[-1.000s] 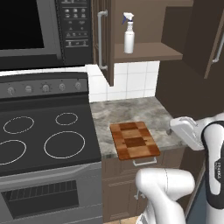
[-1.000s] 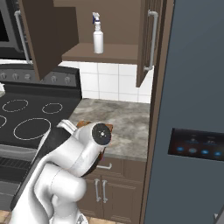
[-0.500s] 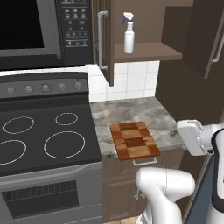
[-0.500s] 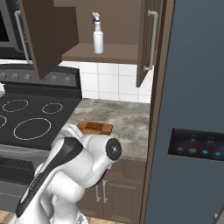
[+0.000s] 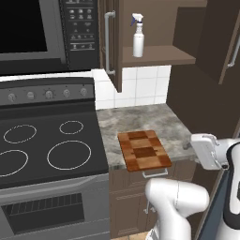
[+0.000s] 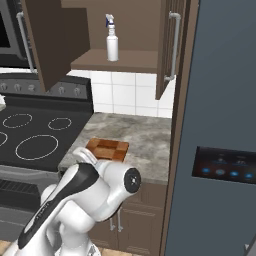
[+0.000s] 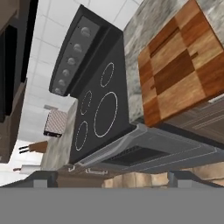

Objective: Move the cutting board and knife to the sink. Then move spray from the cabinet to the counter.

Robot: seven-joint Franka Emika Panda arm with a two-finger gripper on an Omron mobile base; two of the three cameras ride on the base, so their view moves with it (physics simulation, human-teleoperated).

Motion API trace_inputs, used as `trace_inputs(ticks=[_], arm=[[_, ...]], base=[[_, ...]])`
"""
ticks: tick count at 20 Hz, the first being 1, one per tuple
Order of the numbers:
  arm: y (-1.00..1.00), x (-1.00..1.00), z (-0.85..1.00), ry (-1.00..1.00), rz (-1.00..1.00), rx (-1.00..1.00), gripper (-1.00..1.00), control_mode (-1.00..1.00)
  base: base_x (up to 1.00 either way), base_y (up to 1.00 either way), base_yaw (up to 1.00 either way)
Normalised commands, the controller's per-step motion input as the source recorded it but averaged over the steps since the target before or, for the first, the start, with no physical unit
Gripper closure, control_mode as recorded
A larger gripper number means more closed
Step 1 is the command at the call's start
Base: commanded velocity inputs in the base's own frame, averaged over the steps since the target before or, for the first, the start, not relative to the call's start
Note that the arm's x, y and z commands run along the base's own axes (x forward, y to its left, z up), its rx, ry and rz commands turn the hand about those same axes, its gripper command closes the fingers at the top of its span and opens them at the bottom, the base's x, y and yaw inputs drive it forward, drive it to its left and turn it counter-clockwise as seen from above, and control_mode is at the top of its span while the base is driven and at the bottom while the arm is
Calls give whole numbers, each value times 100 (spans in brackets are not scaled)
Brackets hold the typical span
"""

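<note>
Beside the cutting board [image 5: 143, 151], end effector [image 7: 112, 178] wide open, holding nothing

A checkered wooden cutting board [image 5: 143, 151] lies on the stone counter [image 5: 140, 123], its near end at the counter's front edge, just right of the black stovetop [image 5: 47, 145]. Above, the open cabinet [image 5: 159, 51] holds a white spray bottle [image 5: 138, 36] standing upright on its shelf, beside the microwave [image 5: 42, 35]. White tiles [image 5: 136, 86] back the counter. The robot's hand [image 5: 206, 151] hovers right of the board, apart from it.
</note>
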Motion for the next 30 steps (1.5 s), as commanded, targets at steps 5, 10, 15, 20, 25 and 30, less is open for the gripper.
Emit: trace_inputs(ticks=[5,10,15,20,25,30], arm=[[0,0,-21,1,0,7,-100,-100],[-2,0,-24,0,1,5,-100,-100],[-9,0,-21,0,0,3,-100,-100],[-11,0,-24,0,0,4,-100,-100],[-16,0,-20,0,0,4,-100,-100],[-18,0,-10,0,0,4,-100,-100]], base=[[0,0,0],[0,0,0],[0,0,0],[0,0,0],[0,0,0],[0,0,0]])
